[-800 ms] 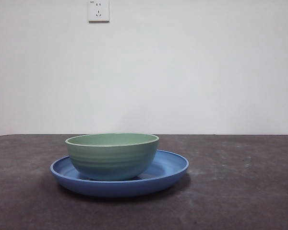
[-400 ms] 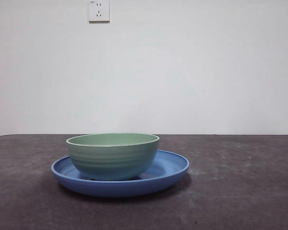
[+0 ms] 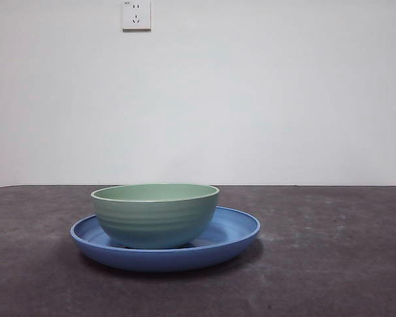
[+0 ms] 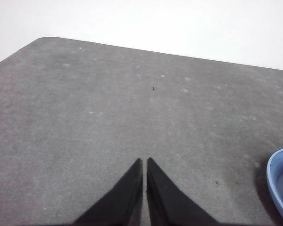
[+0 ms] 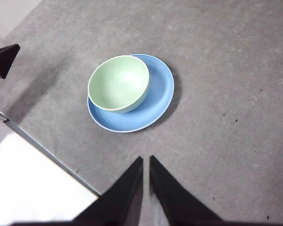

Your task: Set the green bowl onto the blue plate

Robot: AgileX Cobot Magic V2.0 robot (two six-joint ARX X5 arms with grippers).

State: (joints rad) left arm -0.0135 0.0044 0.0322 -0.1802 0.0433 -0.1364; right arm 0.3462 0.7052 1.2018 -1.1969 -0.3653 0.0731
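The bowl (image 3: 155,214) is sitting upright inside the plate (image 3: 234,231), a pale sage-green round bowl with faint horizontal ridges running around its outer wall and a lighter, cream-toned rim; its inside is showing smooth and empty in the right wrist view (image 5: 119,83). It is resting off-centre, toward the plate's left side in the front view, so that more bare blue is showing on the right than on the left. The plate (image 5: 158,96) is lying flat on the table (image 3: 330,264), wide, shallow and glossy medium blue, with a raised rim reaching out past the bowl all round. The table is showing as a dark grey, faintly speckled surface, with a white wall (image 3: 264,99) standing behind it and a white socket (image 3: 136,14) sitting high on that wall, above and a little left of the bowl. The right gripper (image 5: 145,160) is hovering well above the table, apart from the plate, its jaws pressed nearly together and holding nothing. The left gripper (image 4: 145,161) is likewise hanging over bare table, jaws closed to a thin slit and empty, with only an edge of the plate (image 4: 278,181) showing off to one side of it.
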